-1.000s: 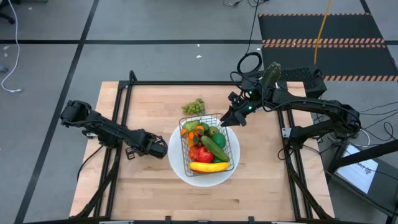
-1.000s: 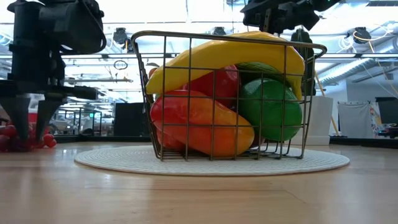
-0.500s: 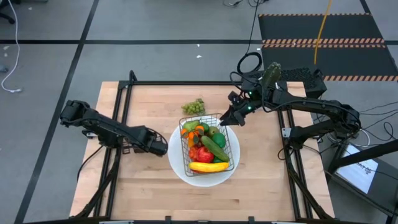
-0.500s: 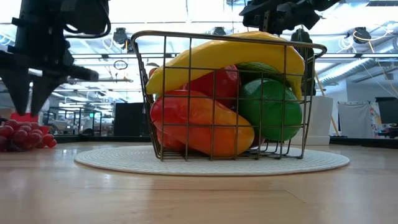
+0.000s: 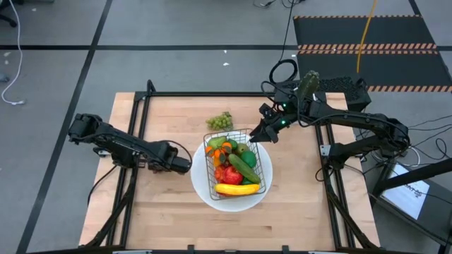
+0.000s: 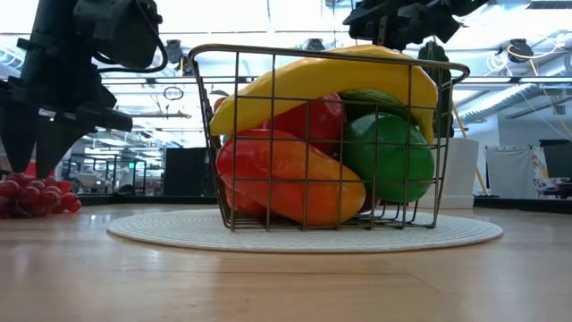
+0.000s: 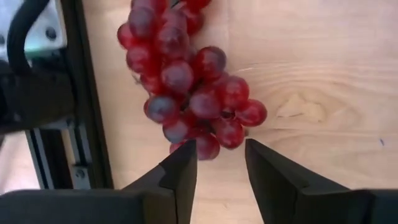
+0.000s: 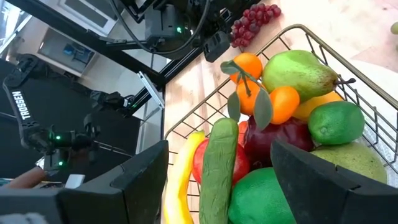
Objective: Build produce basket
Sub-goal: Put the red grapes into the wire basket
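The wire basket (image 5: 263,161) stands on a round white plate (image 5: 205,188). It holds a banana (image 6: 313,80), a cucumber (image 8: 217,165), a pear (image 8: 301,73), tangerines (image 8: 249,67) and other produce. Green grapes (image 5: 219,121) lie on the table beyond it. A bunch of red grapes (image 7: 186,81) lies on the wood left of the plate. My left gripper (image 7: 221,155) hangs open just above the bunch's end, pointing down, its fingertips (image 6: 36,156) clear of the grapes. My right gripper (image 5: 265,134) is open and hovers over the basket's far right corner.
A white pot (image 6: 460,170) with a green cactus (image 5: 308,82) stands at the far right of the table. Black frame rails (image 5: 141,141) run along the table's left and right sides. Bare wood lies in front of the plate.
My left gripper has risen off the red grapes and rolled about its own pointing line. The grapes stay on the table.
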You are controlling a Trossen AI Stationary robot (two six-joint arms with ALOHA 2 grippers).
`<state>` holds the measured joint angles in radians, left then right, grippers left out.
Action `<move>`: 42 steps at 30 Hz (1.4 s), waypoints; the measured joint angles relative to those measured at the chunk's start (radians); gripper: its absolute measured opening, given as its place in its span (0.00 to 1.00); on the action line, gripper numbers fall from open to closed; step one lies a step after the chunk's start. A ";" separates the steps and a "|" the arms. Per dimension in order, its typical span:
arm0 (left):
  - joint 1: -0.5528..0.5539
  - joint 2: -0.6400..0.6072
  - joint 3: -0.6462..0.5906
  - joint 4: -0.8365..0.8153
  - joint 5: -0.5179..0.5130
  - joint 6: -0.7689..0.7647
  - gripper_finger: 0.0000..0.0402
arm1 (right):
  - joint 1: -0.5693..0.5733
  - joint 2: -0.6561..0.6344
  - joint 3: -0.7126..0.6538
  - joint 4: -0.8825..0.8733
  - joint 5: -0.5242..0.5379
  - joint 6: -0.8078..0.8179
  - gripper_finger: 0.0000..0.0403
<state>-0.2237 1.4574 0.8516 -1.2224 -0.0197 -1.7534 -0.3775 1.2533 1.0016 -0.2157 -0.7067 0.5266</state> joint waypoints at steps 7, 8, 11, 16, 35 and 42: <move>0.005 0.008 -0.030 0.016 -0.037 0.016 0.36 | 0.000 0.000 0.000 0.000 -0.001 -0.015 0.68; 0.007 0.008 -0.046 0.033 -0.017 0.012 0.36 | 0.000 0.000 0.000 0.000 -0.001 -0.015 0.68; 0.010 0.008 -0.092 0.108 0.033 0.013 0.36 | 0.000 0.000 0.000 0.000 -0.004 -0.016 0.68; 0.010 0.008 -0.105 0.277 0.037 0.098 0.36 | 0.000 0.000 0.000 -0.011 -0.006 -0.016 0.68; -0.056 0.008 0.090 0.188 0.037 0.226 0.36 | 0.000 0.000 0.000 -0.073 -0.030 -0.068 0.68; -0.134 0.008 0.088 0.174 0.048 0.373 0.36 | 0.000 0.000 0.000 -0.138 -0.030 -0.129 0.68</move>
<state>-0.3573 1.4654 0.9396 -1.0481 0.0283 -1.3801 -0.3775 1.2531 1.0012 -0.3540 -0.7370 0.3980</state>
